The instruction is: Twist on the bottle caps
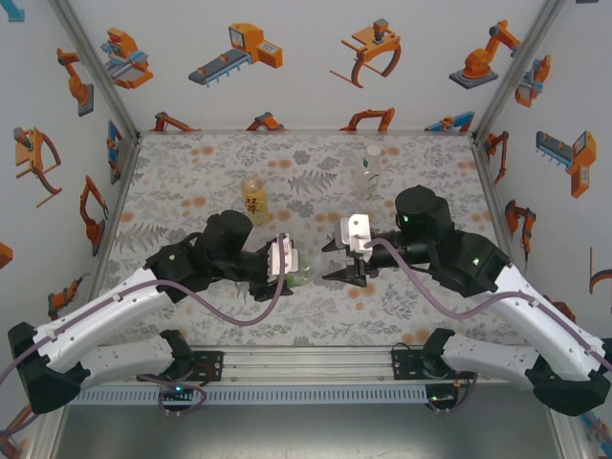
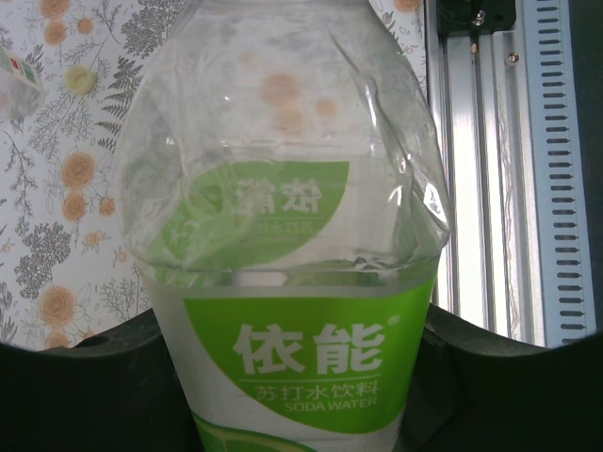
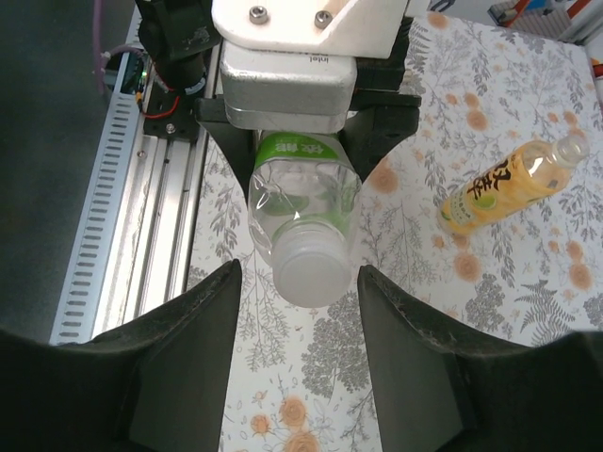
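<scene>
A short clear bottle with a green label (image 2: 301, 282) is tilted above the table, and my left gripper (image 1: 293, 272) is shut on its body. Its black fingers (image 2: 85, 395) press both sides of the label. A whitish cap (image 3: 316, 273) sits on the bottle's neck and points at my right gripper (image 3: 297, 273). That gripper is open, with its fingertips on either side of the cap and a gap on each side. The amber bottle with a yellow label (image 1: 252, 198) stands behind the left arm. A clear colourless bottle (image 1: 371, 172) stands at the back right.
The aluminium rail (image 3: 160, 207) runs along the near table edge, well away from both grippers. The flower-patterned table top (image 1: 191, 172) is walled by the enclosure's printed side panels (image 1: 57, 115).
</scene>
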{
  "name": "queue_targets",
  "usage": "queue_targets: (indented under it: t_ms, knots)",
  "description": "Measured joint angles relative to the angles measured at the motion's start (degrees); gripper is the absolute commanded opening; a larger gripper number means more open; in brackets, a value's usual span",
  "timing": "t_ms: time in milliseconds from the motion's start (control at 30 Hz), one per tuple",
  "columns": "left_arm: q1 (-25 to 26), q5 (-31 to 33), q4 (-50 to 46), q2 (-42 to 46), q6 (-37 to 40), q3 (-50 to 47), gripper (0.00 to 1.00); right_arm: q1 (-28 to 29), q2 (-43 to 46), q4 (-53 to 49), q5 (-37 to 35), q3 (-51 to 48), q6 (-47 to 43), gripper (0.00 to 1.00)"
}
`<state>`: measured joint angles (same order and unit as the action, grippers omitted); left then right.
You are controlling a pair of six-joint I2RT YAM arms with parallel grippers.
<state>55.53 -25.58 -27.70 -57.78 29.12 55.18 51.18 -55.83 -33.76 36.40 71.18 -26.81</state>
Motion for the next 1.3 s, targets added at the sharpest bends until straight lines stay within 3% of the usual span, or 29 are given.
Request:
queue_targets:
  t_ms: [467,833,1133,1300]
  knots:
    - [0.5,-0.5,0.0,0.0,-0.3,0.0,0.0,0.2,0.0,1.3,-0.1,-1.1,0.4,0.38]
    - [0.7,-0.5,0.1,0.0,-0.3,0.0,0.0,0.5,0.4,1.9,-1.5,-2.9,1.9,0.42]
    - [0.7,-0.9,0.0,0.0,-0.3,0.0,0.0,0.8,0.4,2.3,-1.9,-2.9,3.4,0.21]
    - [0.7,-1.2,0.1,0.0,-0.3,0.0,0.0,0.8,0.4,3.2,-2.8,-3.0,10.0,0.06]
